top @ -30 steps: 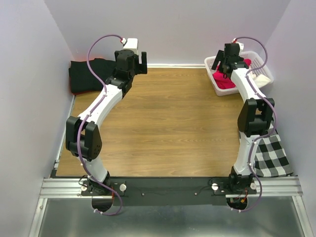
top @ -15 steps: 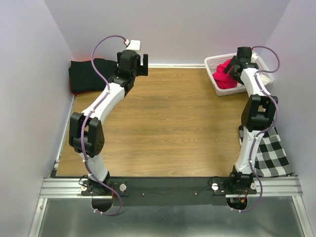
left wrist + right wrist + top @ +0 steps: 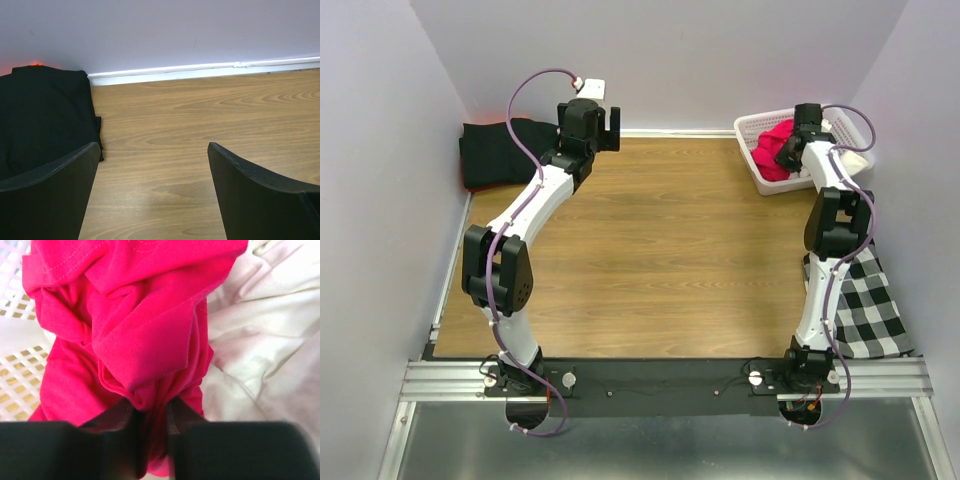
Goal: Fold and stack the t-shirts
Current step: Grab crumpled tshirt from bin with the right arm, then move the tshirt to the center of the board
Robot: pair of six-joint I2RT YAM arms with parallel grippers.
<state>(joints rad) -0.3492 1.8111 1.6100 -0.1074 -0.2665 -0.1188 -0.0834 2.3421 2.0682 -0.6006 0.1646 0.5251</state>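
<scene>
A crumpled crimson-red t-shirt [image 3: 130, 325] lies in the white lattice basket [image 3: 752, 128] at the back right, seen from above as a red heap [image 3: 775, 150]. My right gripper [image 3: 151, 415] is down in the basket, shut on a bunched fold of the red t-shirt. A cream-white t-shirt [image 3: 260, 340] lies beside the red one in the same basket. A black t-shirt [image 3: 500, 152] rests folded at the back left corner, also visible at the left of the left wrist view [image 3: 42, 115]. My left gripper [image 3: 152, 165] hangs open over bare wood just right of the black t-shirt.
A black-and-white checked cloth [image 3: 868, 305] lies at the table's right edge beside the right arm's base. Lilac walls close in on the left, back and right. The wooden table top [image 3: 660, 250] stretches between the arms.
My right gripper has moved right and down into the basket and closed on the red t-shirt. The left arm has shifted only slightly.
</scene>
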